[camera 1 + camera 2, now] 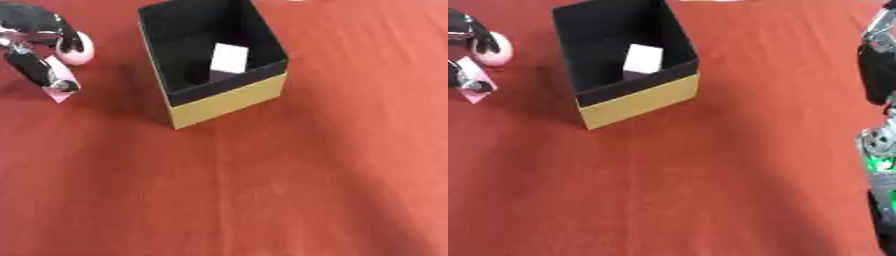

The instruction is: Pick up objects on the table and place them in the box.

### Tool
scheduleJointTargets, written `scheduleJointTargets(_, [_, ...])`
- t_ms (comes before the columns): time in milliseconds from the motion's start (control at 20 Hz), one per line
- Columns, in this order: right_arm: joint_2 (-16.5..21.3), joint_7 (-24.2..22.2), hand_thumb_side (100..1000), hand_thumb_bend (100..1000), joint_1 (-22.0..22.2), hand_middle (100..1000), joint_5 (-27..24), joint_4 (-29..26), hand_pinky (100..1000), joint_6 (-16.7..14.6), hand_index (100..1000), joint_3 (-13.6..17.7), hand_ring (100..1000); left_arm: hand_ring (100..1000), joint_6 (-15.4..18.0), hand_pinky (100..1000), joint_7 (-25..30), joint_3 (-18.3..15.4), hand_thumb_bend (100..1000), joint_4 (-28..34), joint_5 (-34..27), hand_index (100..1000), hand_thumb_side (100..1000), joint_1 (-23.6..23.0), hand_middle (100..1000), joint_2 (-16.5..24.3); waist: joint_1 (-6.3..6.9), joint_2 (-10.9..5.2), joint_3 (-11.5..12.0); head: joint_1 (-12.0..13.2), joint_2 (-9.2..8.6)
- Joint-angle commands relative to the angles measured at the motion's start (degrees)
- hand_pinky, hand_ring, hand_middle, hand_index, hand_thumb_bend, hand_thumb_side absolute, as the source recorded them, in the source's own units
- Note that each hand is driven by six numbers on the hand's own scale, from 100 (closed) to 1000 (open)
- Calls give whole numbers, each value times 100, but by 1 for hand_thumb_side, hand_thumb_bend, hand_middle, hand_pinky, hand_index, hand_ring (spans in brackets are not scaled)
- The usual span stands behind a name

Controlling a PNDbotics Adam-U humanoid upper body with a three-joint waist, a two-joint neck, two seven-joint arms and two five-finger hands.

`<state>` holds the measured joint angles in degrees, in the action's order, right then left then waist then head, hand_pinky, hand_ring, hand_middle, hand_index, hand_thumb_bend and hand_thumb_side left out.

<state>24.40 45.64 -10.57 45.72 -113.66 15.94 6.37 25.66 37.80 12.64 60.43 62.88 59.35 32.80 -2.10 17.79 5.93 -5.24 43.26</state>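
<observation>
A red table [262, 190] carries an open box [229, 97], black inside with a yellow outer face, standing toward the far edge, left of the middle. A white block [229, 58] sits inside the box on its floor. At the far-left corner the left hand [35, 50] reaches its open fingers over a pale pink ball and a pink block. At the table's right edge the right arm [878, 75] shows, but I cannot tell how its hand stands.
</observation>
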Motion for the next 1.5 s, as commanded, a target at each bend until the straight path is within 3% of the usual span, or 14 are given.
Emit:
scheduleJointTargets(50, [66,35,689,100,-24,759,-8,-93,809,28,878,58,745,775,550,669,672,-106,487,310,-131,952,651,86,814,221,17,-149,4,-19,18])
scheduleJointTargets(150, [65,35,689,100,-19,759,-7,-93,809,28,878,60,745,784,527,691,755,-123,536,413,-148,954,696,83,801,269,20,-157,17,-21,28])
scheduleJointTargets(500, [73,61,688,100,12,759,13,-93,809,34,878,73,745,751,374,676,793,-74,599,1002,-92,942,719,-213,743,695,49,-192,96,-65,72])
scheduleJointTargets(800, [68,66,686,100,3,758,25,-93,809,17,879,75,746,729,300,660,857,-31,564,1131,-172,936,760,-452,724,783,51,-201,108,-57,51])
scheduleJointTargets(1300, [39,99,688,100,-15,756,-7,-93,808,29,878,70,744,716,47,649,760,-101,582,864,107,924,796,-588,719,721,40,-133,95,-37,24])
scheduleJointTargets(1500, [28,110,689,100,-18,756,-22,-93,808,32,878,68,744,704,-7,633,667,-153,515,705,198,916,817,-609,709,668,24,-114,93,-30,6])
